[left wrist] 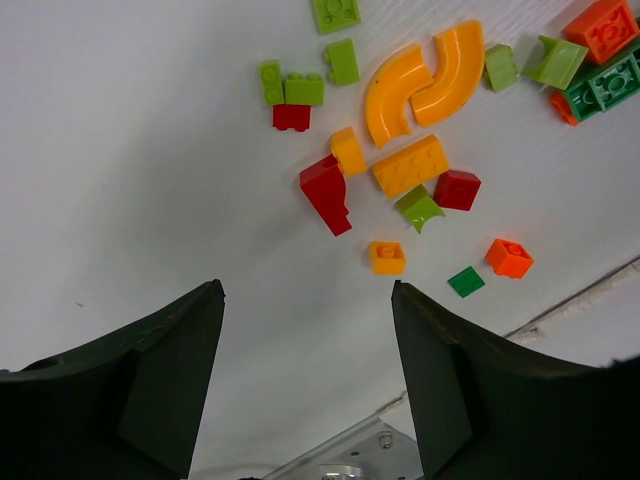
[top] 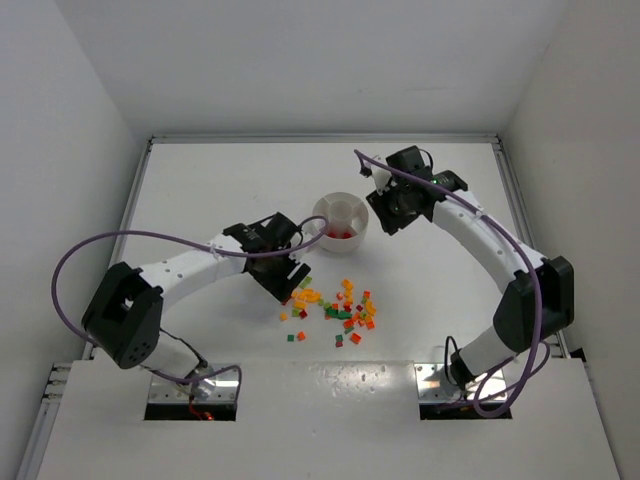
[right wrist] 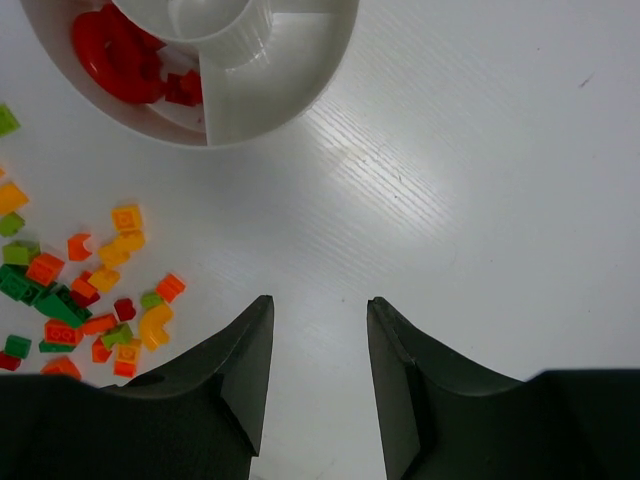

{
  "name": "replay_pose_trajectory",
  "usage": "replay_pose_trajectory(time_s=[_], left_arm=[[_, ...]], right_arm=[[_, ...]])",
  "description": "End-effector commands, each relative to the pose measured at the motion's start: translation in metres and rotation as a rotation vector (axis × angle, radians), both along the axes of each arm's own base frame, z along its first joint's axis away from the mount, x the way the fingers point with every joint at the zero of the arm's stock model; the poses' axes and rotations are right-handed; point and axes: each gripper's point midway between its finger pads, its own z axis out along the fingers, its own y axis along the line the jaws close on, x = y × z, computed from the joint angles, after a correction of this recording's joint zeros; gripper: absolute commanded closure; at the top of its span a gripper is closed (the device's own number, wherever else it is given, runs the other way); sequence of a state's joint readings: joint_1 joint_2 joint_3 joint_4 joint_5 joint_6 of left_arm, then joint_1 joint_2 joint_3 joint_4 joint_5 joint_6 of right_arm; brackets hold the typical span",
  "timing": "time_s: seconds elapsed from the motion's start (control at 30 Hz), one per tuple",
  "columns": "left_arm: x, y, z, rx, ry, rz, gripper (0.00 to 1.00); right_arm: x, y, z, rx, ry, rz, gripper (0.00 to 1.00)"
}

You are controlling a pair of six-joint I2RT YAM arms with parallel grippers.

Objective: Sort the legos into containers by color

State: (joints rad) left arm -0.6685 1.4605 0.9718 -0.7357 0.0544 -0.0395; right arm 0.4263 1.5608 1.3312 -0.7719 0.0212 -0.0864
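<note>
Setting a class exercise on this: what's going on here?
Two arms are sorting legos by colour into a divided white dish. Red bricks lie in one compartment; a loose pile lies on the table. The left fingers hang open and empty at the pile's edge; the right fingers, likewise, beside the dish.

Most legos (top: 340, 308) lie on the table (top: 200, 180) before the dish (top: 320, 213), a few inside it.
</note>
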Motion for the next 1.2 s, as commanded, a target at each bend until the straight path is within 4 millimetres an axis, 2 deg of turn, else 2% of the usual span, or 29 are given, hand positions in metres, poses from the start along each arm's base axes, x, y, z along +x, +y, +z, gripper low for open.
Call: replay_pose_trajectory(time_s=[0.0, 0.07, 0.13, 0.27, 0.43, 0.83, 0.9, 1.17], left_arm=[[-0.002, -0.006, -0.009, 0.008, 0.004, 0.003, 0.27], [0.000, -0.006, -0.011, 0.014, -0.002, 0.006, 0.28], [-0.002, -0.005, -0.022, 0.040, 0.030, 0.006, 0.28], [0.002, -0.013, -0.028, 0.028, 0.046, -0.001, 0.30], [0.003, -0.014, -0.041, 0.056, 0.085, 0.008, 0.36], [0.012, -0.024, -0.049, 0.029, 0.066, 0.005, 0.44], [0.015, -0.024, -0.052, 0.036, 0.060, 0.008, 0.47], [0.018, -0.017, -0.058, 0.077, 0.051, 0.020, 0.80]], right_arm=[[-0.002, -0.003, 0.015, 0.040, -0.030, -0.018, 0.57], [-0.003, -0.007, 0.015, 0.040, -0.031, -0.027, 0.57], [-0.001, -0.012, 0.015, 0.040, -0.031, -0.039, 0.57], [0.001, -0.018, 0.018, 0.043, -0.040, -0.059, 0.57], [0.003, -0.025, 0.018, 0.043, -0.040, -0.077, 0.57], [0.000, -0.035, 0.017, 0.046, -0.029, -0.102, 0.57], [0.000, -0.035, 0.017, 0.046, -0.029, -0.102, 0.58], [0.000, -0.037, 0.017, 0.049, -0.029, -0.098, 0.58]])
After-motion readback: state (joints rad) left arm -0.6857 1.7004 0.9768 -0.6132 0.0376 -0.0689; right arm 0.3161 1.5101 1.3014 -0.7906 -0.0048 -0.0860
